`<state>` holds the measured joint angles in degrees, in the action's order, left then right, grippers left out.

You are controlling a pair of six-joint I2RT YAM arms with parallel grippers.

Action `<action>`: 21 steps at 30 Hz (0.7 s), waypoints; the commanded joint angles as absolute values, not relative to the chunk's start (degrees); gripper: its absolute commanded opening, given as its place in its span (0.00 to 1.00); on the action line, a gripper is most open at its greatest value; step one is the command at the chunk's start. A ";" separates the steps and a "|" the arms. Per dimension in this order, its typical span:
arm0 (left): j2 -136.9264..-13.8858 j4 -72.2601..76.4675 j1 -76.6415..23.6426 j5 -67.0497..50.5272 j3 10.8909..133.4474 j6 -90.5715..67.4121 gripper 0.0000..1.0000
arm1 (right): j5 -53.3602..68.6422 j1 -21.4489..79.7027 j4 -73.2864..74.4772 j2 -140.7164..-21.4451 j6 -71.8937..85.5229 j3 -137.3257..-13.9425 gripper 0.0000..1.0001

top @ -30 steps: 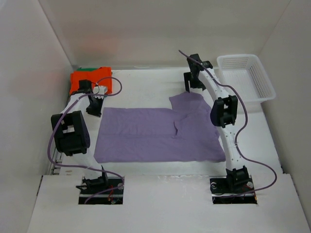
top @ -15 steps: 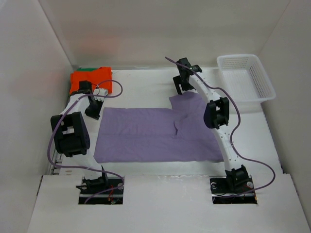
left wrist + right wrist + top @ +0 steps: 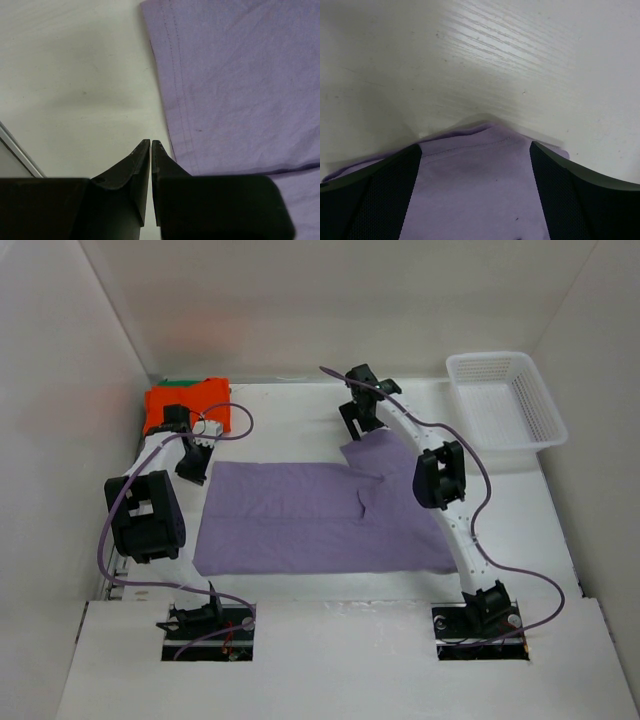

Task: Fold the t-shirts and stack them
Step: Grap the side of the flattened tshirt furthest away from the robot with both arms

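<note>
Nearest, the pale lavender purple short-sleeved cloth t-shirt (image 3: 320,520) lies partly folded across the middle of the white table (image 3: 290,410), and it has hardly shifted over the last second. At its left edge the left gripper (image 3: 150,145) has not moved: its fingers are pressed together on nothing, tips over bare table just beside the stitched hem. The change is further back. The right gripper (image 3: 358,420) has swept leftward along the shirt's far edge while spreading its fingers, and now hangs with them wide apart over the raised sleeve flap. The wrist view shows the sleeve's hemmed edge between the two fingers, not yet pinched. That reads as lining up a grasp on the sleeve, and folding of this shirt is under way, its near side already folded over. Beyond, in the far left corner, the bright orange folded cloth t-shirt (image 3: 190,405) sits on a sliver of green cloth t-shirt (image 3: 178,383), so that pair appears already stacked. The white plastic mesh basket (image 3: 490,357) stands at the far right. No brand, label or writing is legible anywhere.
</note>
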<state>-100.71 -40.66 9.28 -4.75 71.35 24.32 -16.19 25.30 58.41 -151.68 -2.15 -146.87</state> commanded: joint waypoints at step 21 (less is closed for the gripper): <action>-95.10 -40.52 10.24 -5.71 71.37 25.05 0.06 | -4.66 23.16 67.85 -148.36 7.38 -139.31 0.30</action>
